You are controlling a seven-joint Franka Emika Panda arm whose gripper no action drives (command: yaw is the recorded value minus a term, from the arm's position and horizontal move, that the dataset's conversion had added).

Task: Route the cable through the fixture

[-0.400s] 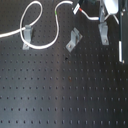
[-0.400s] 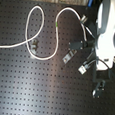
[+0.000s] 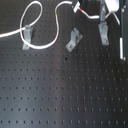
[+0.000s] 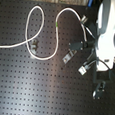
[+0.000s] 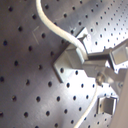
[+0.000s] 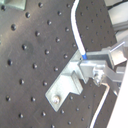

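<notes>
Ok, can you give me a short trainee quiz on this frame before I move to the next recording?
1. True or false: the thin white flexible cable lies in one straight line across the black perforated metal board.
2. In both wrist views, what does the end effector grip? A) a metal bracket B) the cable C) nothing
3. Fill in: the first exterior view shows ___ small grey metal fixtures on the board.

Key: 1 false, it curves in loops; 2 B; 3 three.
</notes>
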